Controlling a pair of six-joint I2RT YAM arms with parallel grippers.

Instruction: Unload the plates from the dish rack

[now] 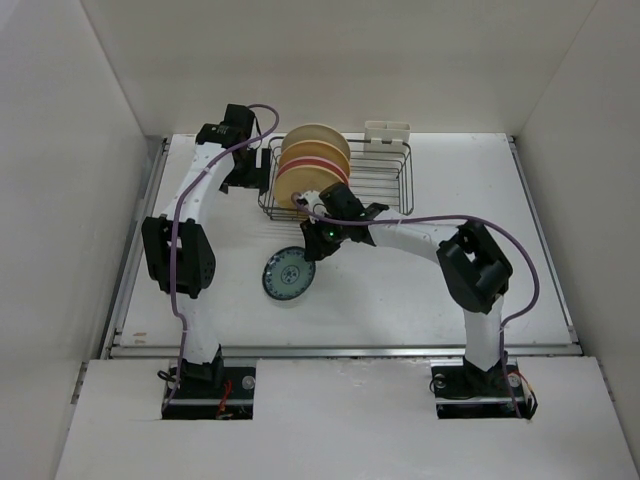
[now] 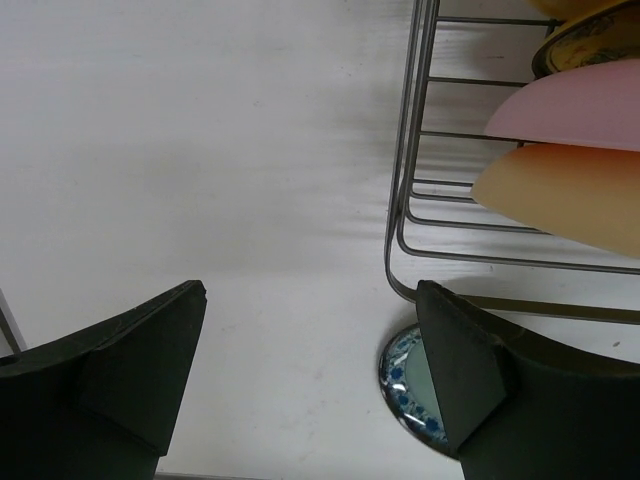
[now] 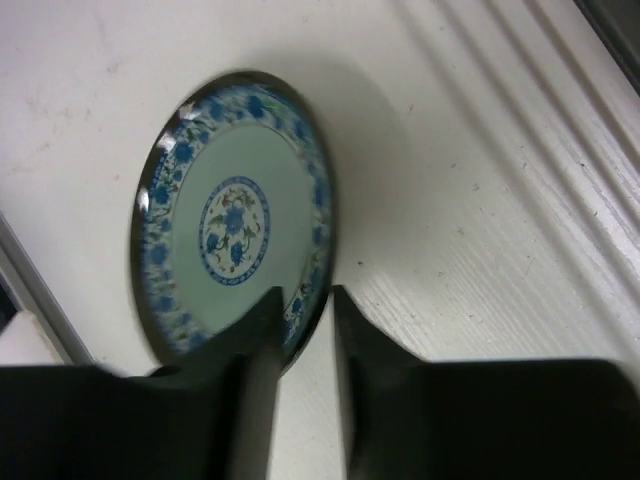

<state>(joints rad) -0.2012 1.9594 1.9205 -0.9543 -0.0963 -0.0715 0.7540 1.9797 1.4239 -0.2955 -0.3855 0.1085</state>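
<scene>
The grey wire dish rack (image 1: 385,178) stands at the back centre. It holds upright a cream plate (image 1: 320,138), a pink plate (image 1: 312,158) and a peach-yellow plate (image 1: 298,182). The left wrist view shows the rack wires (image 2: 405,180), the pink plate (image 2: 570,105), the peach-yellow plate (image 2: 560,195) and a dark amber patterned plate (image 2: 590,45). A teal-green patterned plate (image 1: 286,275) is held tilted over the table in front of the rack. My right gripper (image 3: 305,295) has its fingers closed narrowly over that plate's (image 3: 230,210) rim. My left gripper (image 2: 310,300) is open and empty, left of the rack.
A white plastic holder (image 1: 388,131) is clipped on the rack's back edge. White walls enclose the table on the left, back and right. A metal rail (image 1: 340,349) runs along the table's near edge. The teal-green plate's rim (image 2: 405,385) shows beside my left gripper's right finger.
</scene>
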